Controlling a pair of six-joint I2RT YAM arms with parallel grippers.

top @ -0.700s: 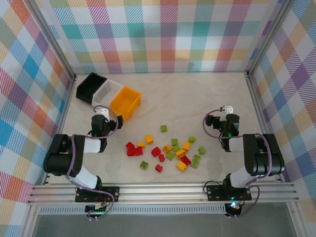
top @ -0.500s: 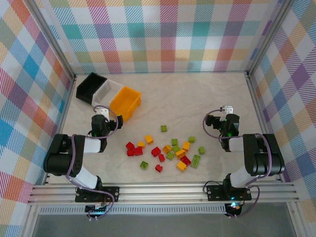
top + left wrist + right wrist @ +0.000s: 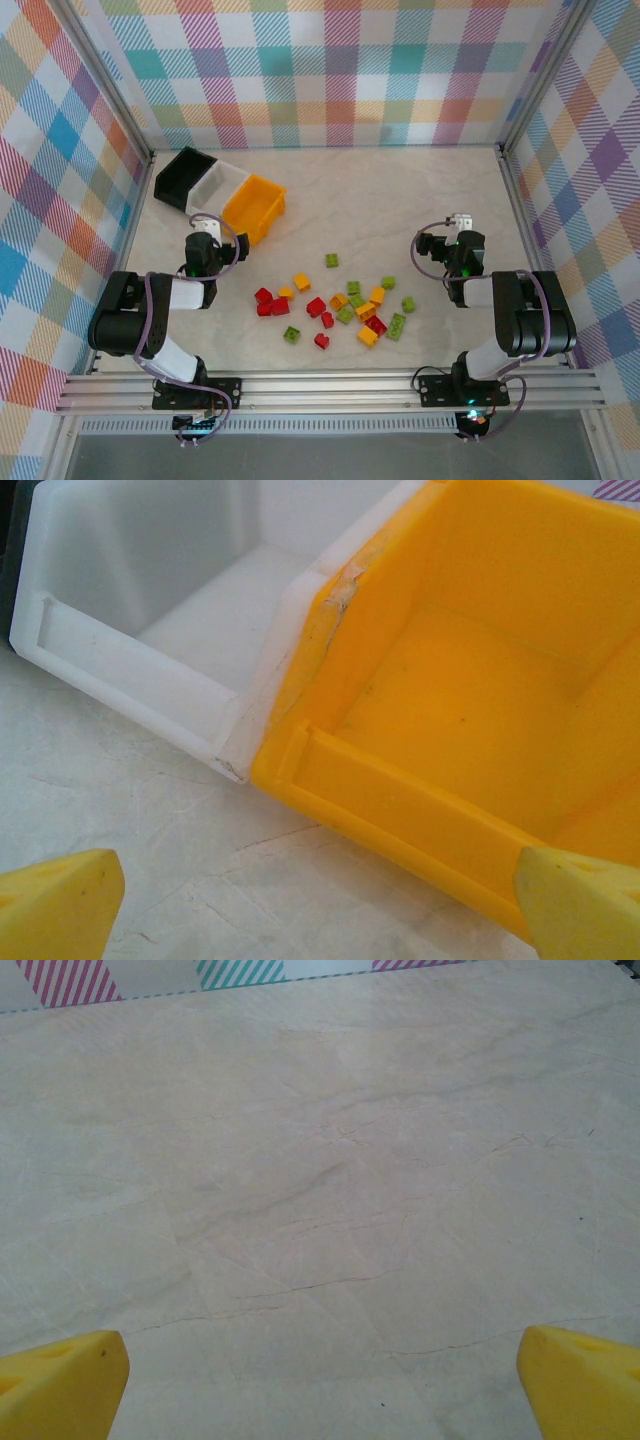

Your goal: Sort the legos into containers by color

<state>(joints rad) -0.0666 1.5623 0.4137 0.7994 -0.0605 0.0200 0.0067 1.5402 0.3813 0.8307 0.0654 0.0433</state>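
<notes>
The left tool (image 3: 320, 880) gapes wide and empty. Just ahead is the orange-yellow bin (image 3: 400, 795), with the white bin (image 3: 130, 670) touching it on the left and the black bin (image 3: 178, 178) beyond. The right tool (image 3: 320, 1370), equally wide and empty, faces bare table (image 3: 320, 1210). Both arms sit folded low, and the legos (image 3: 316, 306) lie scattered between the tools.

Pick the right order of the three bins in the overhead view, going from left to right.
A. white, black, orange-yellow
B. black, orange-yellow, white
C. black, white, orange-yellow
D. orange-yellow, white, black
C: in the overhead view the black bin stands farthest left, the white bin comes next, and the orange-yellow bin is on the right, close beside the white one.
</notes>
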